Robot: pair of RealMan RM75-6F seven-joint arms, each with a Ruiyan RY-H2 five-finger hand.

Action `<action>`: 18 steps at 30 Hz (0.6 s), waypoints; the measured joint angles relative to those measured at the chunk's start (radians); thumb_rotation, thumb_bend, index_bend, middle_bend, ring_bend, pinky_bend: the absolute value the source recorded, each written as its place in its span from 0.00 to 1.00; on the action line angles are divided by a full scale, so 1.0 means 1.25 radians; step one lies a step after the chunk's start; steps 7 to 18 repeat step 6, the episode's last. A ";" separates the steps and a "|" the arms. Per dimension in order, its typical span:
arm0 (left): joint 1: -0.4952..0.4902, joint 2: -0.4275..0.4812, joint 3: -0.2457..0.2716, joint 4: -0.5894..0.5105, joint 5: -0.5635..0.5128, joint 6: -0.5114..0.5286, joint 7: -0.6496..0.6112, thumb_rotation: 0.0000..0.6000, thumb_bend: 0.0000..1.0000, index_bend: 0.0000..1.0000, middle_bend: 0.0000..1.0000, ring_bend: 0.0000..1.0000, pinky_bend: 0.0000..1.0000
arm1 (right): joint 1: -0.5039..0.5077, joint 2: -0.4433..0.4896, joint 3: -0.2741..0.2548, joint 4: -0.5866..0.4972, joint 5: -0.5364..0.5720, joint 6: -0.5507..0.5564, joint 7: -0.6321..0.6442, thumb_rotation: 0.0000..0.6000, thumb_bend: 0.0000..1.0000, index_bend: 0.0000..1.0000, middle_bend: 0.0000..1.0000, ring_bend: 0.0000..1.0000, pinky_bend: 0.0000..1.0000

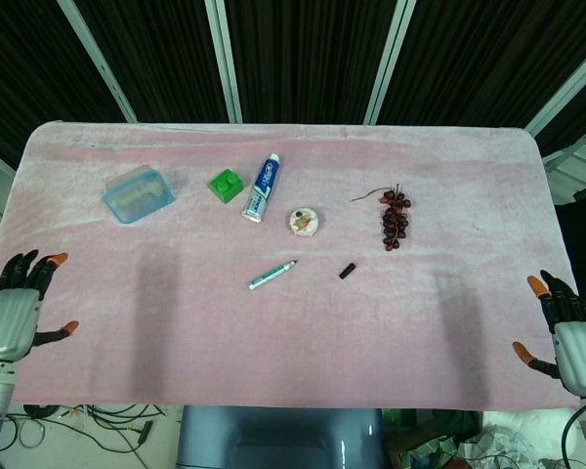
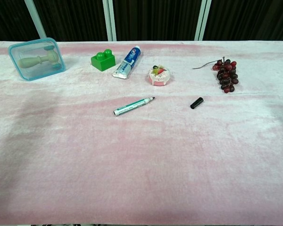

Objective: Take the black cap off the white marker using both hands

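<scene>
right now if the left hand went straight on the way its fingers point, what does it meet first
The left hand is off the table's near-left corner, fingers pointing up the picture along the left edge. That way looks free; the blue container lies right of that line. Depth is unclear, so this is a guess.

Honestly nothing here reads cleanly. The toothpaste tube (image 2: 127, 62) at about 11 o'clock on the table has a white logo on blue, but the lettering is too blurry to make out. The marker (image 2: 134, 106) has print that is too small.
</scene>
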 measured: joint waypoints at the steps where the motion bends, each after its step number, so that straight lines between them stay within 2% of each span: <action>1: 0.017 0.003 0.008 0.010 0.003 0.007 -0.018 1.00 0.12 0.14 0.15 0.00 0.00 | -0.008 -0.009 -0.003 -0.001 -0.009 0.012 -0.015 1.00 0.13 0.06 0.00 0.05 0.16; 6: 0.079 0.009 0.026 0.076 0.033 0.046 -0.110 1.00 0.12 0.14 0.14 0.00 0.00 | -0.050 -0.046 -0.016 -0.011 -0.042 0.069 -0.094 1.00 0.13 0.04 0.00 0.05 0.16; 18: 0.079 0.009 0.026 0.076 0.033 0.046 -0.110 1.00 0.12 0.14 0.14 0.00 0.00 | -0.050 -0.046 -0.016 -0.011 -0.042 0.069 -0.094 1.00 0.13 0.04 0.00 0.05 0.16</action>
